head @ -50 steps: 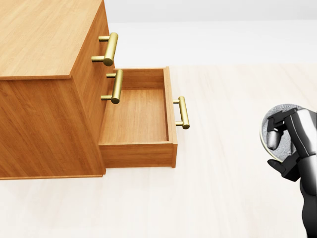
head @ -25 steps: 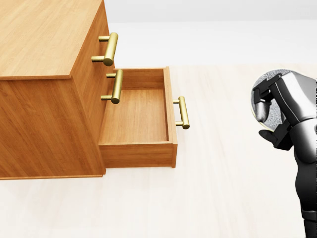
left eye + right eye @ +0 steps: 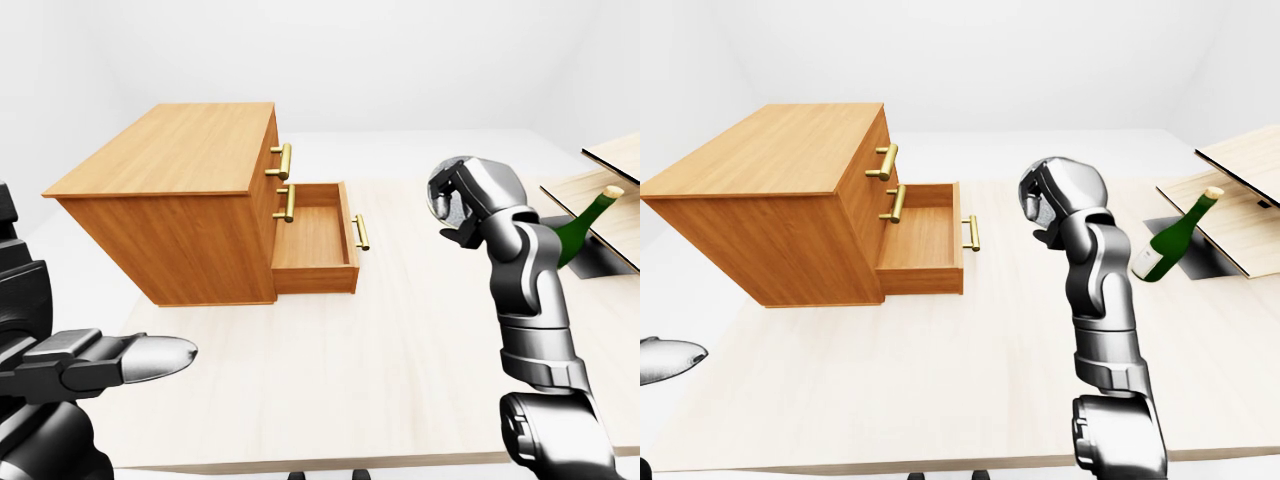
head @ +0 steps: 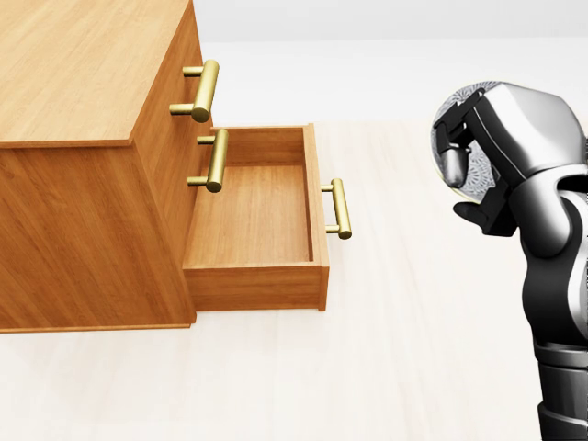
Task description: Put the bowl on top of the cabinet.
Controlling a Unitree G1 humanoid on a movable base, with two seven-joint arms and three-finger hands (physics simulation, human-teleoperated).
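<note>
A grey patterned bowl (image 4: 477, 171) is gripped on edge in my right hand (image 4: 466, 187), held up in the air at the right of the head view, well right of the cabinet. The fingers are closed round its rim and hide most of it. The wooden cabinet (image 4: 83, 64) fills the upper left; its flat top is bare. Its lowest drawer (image 4: 253, 216) is pulled out and holds nothing. My left hand (image 3: 130, 360) hovers low at the bottom left of the left-eye view, fingers stretched out and holding nothing.
Brass bar handles (image 4: 204, 90) stick out of the cabinet's drawer side. A green bottle (image 3: 1175, 240) leans at the table's right, beside slanted wooden boards (image 3: 1250, 170). Pale tabletop (image 4: 404, 349) lies between my right arm and the open drawer.
My right hand has risen and moved left in the head view, carrying the bowl with it. Cabinet, drawer and camera have stayed put.
</note>
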